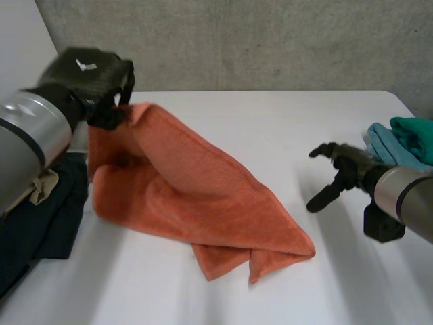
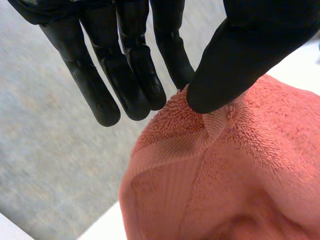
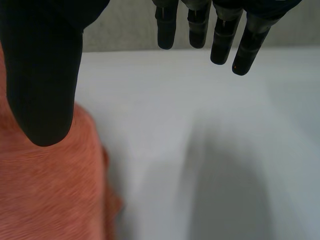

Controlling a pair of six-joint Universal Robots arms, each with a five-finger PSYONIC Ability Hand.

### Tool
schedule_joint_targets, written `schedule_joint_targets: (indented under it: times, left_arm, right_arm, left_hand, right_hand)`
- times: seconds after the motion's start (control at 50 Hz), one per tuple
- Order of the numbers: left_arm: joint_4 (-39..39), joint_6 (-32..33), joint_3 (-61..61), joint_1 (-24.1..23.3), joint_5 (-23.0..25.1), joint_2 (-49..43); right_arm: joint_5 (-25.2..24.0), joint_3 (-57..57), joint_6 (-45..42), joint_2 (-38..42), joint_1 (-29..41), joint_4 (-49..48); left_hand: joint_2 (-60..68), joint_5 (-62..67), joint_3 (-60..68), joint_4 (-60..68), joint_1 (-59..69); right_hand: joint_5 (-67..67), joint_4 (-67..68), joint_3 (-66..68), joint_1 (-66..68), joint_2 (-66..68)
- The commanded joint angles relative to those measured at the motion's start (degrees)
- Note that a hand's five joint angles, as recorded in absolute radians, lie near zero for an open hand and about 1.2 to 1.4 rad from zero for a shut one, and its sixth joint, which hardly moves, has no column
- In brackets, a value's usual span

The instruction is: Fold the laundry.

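Observation:
An orange towel (image 1: 203,203) hangs from its raised far-left corner and trails down across the white table (image 1: 270,122) to a bunched end near the front middle. My left hand (image 1: 88,74) holds that corner up above the table's back left. In the left wrist view the thumb (image 2: 235,55) pinches the towel's hemmed edge (image 2: 210,130) against the straight fingers (image 2: 135,75). My right hand (image 1: 345,166) hovers over the table's right side, apart from the towel, fingers spread and holding nothing. In the right wrist view its thumb (image 3: 45,75) is above the towel's edge (image 3: 45,190).
A dark garment (image 1: 47,217) with a beige patch (image 1: 44,186) lies at the table's left edge under my left arm. Teal and light-blue cloths (image 1: 406,139) are piled at the right edge behind my right arm. A grey wall stands behind the table.

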Motion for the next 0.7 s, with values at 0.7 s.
schedule_joint_targets:
  times: [0.7]
  left_arm:
    - [3.9,-2.7,1.4,0.9,-0.1,5.0]
  right_arm:
    - [6.9,4.0,9.2,10.7,9.2,-11.3]
  left_hand:
    - [11.9,13.2,12.0,11.4,17.1]
  right_hand:
    - [66.1,66.8,68.1,68.7,67.5]
